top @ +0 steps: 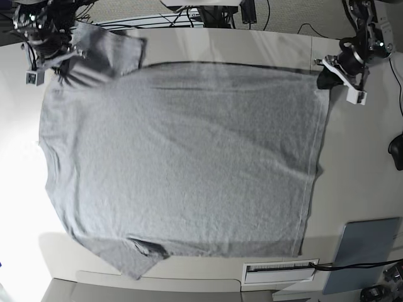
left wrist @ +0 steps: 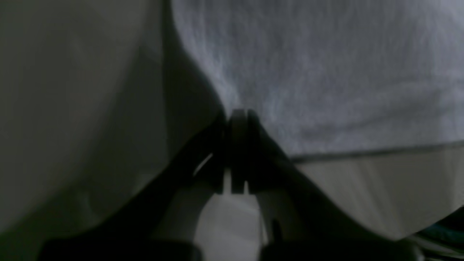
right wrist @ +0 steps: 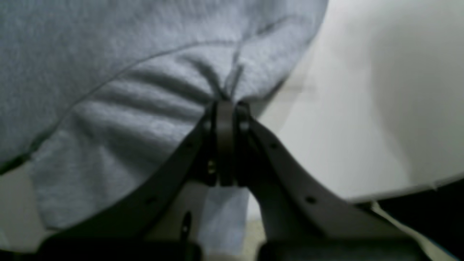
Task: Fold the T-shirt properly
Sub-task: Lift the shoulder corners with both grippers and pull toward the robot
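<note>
The heather-grey T-shirt (top: 182,157) lies spread flat on the white table (top: 359,176), plain side up. One sleeve points to the top left and the other to the bottom left. My right gripper (top: 60,61) is at the top left, shut on bunched cloth by the sleeve seam (right wrist: 226,103); wrinkles in the T-shirt (right wrist: 108,72) fan out from the pinch. My left gripper (top: 327,74) is at the top right corner of the shirt. In the left wrist view it (left wrist: 239,114) is shut on the edge of the T-shirt (left wrist: 326,72), near the hem.
A blue-grey pad (top: 365,251) lies at the bottom right, and a white strip (top: 280,272) sits just below the shirt's lower edge. Cables (top: 208,12) run behind the table's far edge. A black object (top: 397,151) is at the right border.
</note>
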You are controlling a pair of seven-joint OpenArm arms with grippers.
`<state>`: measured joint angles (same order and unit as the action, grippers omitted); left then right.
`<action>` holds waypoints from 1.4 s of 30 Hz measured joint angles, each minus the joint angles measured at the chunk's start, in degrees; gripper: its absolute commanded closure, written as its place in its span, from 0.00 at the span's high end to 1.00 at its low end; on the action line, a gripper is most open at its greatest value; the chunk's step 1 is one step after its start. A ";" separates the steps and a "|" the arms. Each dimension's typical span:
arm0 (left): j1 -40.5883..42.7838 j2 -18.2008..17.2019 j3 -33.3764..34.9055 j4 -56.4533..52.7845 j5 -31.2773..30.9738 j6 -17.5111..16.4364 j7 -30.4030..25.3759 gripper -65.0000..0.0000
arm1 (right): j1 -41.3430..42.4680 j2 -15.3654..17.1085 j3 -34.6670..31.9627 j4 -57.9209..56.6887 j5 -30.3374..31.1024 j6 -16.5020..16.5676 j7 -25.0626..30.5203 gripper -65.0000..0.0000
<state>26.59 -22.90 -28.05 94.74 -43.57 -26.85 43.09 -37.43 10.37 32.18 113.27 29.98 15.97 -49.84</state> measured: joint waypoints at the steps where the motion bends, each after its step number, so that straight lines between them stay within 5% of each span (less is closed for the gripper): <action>1: 0.61 0.00 -0.79 0.68 -1.11 -0.02 -0.35 0.00 | -1.66 -0.09 0.00 0.61 0.00 0.02 0.42 0.00; 6: 5.25 -0.13 -4.57 1.90 -3.15 -4.07 0.17 0.00 | -8.81 -0.04 0.00 1.86 0.20 0.02 3.28 0.00; 13: 10.95 -0.13 -7.10 2.25 -6.47 -4.66 0.44 0.00 | -16.59 -0.07 0.00 1.88 0.17 0.33 6.64 0.00; 17: 13.11 -0.13 -7.19 2.29 -6.99 -7.21 0.22 0.00 | -17.57 -0.04 0.00 1.97 0.04 0.26 6.82 0.00; 28: 15.23 -0.13 -7.21 5.70 -10.08 -7.10 0.22 0.00 | -17.64 -0.07 0.83 6.93 -2.49 0.17 6.93 0.00; 42: 2.75 -0.15 -3.04 7.30 -5.11 -0.76 -3.54 0.00 | 0.52 0.22 3.10 8.66 -11.74 2.16 6.19 0.00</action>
<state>29.34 -23.05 -31.09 102.04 -48.69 -27.62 39.55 -36.91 10.59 35.29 121.93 18.24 18.13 -43.66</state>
